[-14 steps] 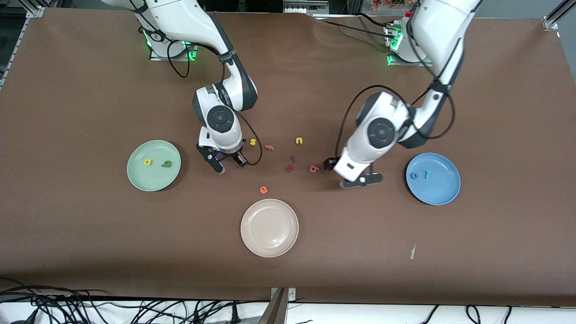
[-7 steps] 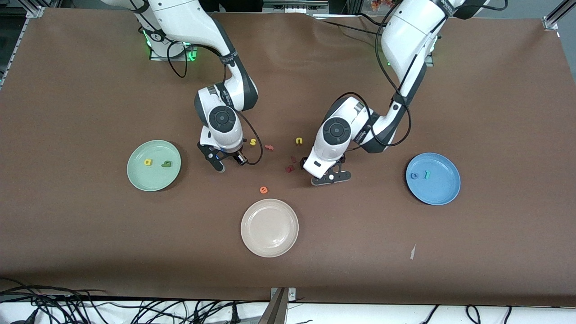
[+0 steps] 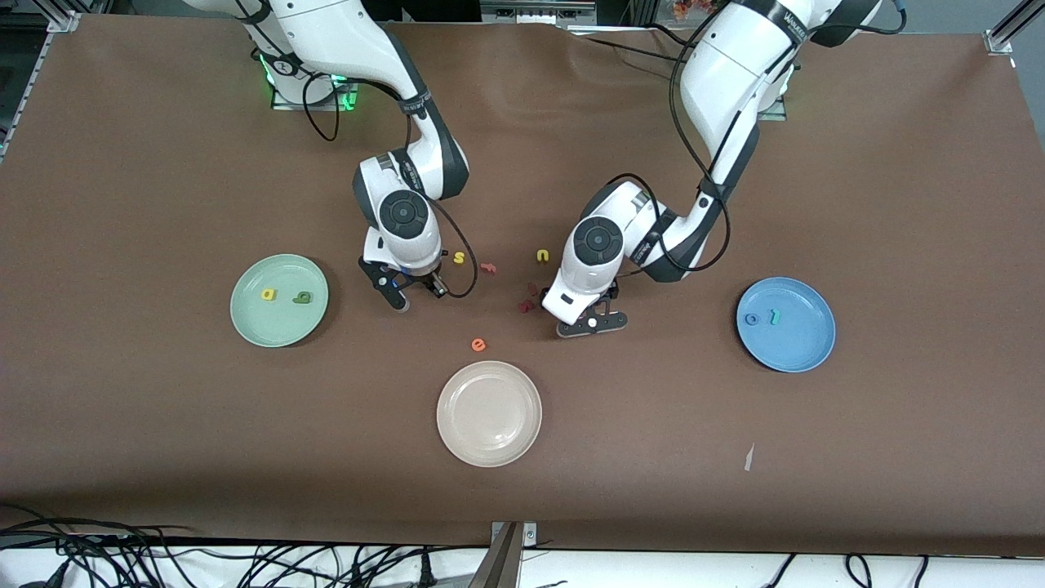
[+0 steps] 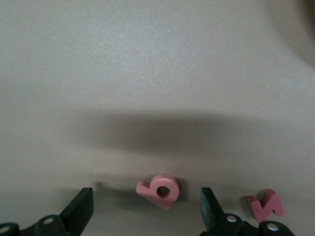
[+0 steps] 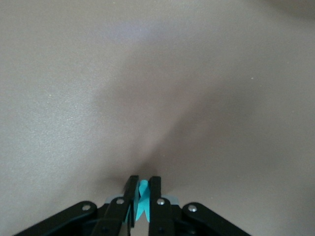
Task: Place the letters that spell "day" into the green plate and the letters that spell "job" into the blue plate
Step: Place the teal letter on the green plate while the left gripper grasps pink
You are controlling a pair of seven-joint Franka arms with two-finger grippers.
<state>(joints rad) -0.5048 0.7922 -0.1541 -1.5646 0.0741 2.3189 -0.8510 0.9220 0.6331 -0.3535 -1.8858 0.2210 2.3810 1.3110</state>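
In the right wrist view my right gripper (image 5: 141,184) is shut on a teal "y" (image 5: 142,196). It stands low over the cloth (image 3: 416,296) between the green plate (image 3: 253,322) and the loose letters. That plate holds a yellow letter (image 3: 269,294) and a dark green letter (image 3: 303,297). My left gripper (image 4: 145,210) is open, one finger on each side of the salmon-pink "b" (image 4: 160,191) without touching it. From the front, the left gripper (image 3: 589,318) hides the "b". The blue plate (image 3: 804,347) holds a blue "o" (image 3: 752,318) and a teal "j" (image 3: 774,316).
Loose on the cloth between the arms lie a yellow "s" (image 3: 459,257), a reddish letter (image 3: 488,267), a yellow "u" (image 3: 542,256) and two dark red letters (image 3: 525,306). An orange "e" (image 3: 478,345) lies beside a cream-white plate (image 3: 488,425), nearer the front camera.
My left arm swung from beside the blue plate toward the middle and came down around the pink "b". My right gripper closed on the teal "y" in place.
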